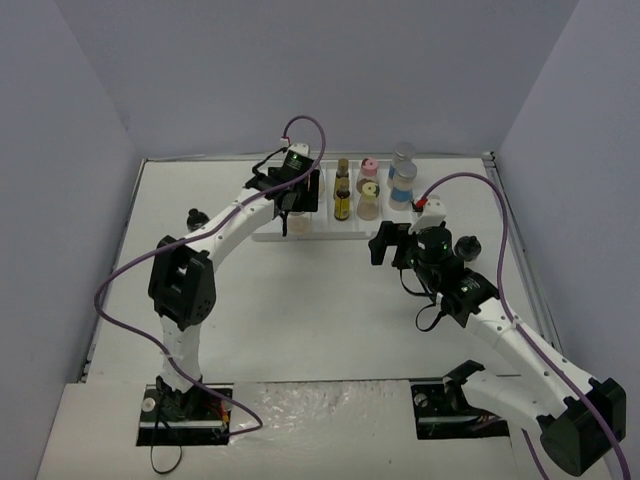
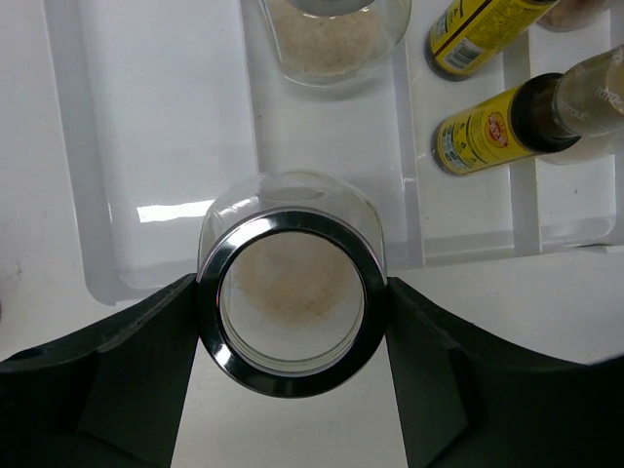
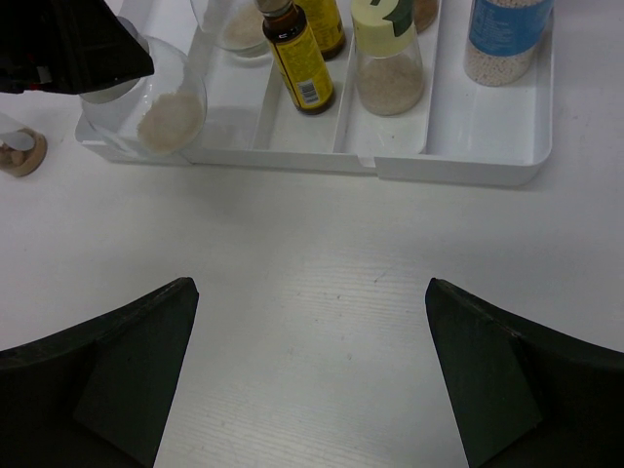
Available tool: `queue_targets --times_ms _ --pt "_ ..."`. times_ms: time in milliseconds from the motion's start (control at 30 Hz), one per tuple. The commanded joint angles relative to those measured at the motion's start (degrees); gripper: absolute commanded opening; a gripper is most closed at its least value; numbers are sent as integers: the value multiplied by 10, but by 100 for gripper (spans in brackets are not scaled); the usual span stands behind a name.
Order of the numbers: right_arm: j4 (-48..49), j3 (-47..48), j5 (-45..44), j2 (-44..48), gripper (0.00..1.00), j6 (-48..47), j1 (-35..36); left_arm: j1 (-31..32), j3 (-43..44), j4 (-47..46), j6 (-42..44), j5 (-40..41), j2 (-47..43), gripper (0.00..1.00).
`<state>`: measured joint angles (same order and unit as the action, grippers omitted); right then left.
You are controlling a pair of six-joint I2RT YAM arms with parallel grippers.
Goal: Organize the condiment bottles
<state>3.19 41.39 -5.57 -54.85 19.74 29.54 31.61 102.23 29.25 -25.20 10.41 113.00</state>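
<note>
Your left gripper [image 2: 292, 304] is clamped on a clear jar of tan powder [image 3: 161, 105], one finger on each side just under its shiny metal rim. The jar sits right at the near edge of the white tray [image 3: 458, 175], over the front edge of the second compartment from the left. I can't tell if it's touching the tray. A second powder jar [image 2: 327, 39] stands farther back in that same compartment. In the next slots to the right you've got two yellow-labelled amber bottles [image 2: 487, 129], then a yellow-capped jar [image 3: 385, 58], then the blue-labelled clear bottle [image 3: 507, 34]. Your right gripper [image 3: 310, 288] hangs over bare table [image 1: 300, 320] in front of the tray, jaws spread wide with nothing between them.
</note>
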Motion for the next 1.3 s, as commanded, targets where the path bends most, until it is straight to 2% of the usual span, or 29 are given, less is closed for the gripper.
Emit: queue_targets --times_ms 0,500,567,867,1033,1133,1267 --pt "13 20 -18 11 100 8 -5 -8 72 -65 19 -7 -1 0" --pt "4 14 -23 10 100 13 -5 -13 110 -99 4 -3 88 0" --pt "2 15 -23 10 100 14 -5 -12 115 -102 0 0 99 2" --pt "-5 11 -26 12 100 17 -6 -22 159 -73 7 41 136 4" --pt "-5 11 -25 9 100 19 -7 -20 168 -58 11 24 135 4" --pt "-5 12 -27 5 100 18 -7 -16 164 -49 11 4 128 11" --pt "-5 11 -26 3 100 19 -6 -15 153 -49 9 -4 120 32"
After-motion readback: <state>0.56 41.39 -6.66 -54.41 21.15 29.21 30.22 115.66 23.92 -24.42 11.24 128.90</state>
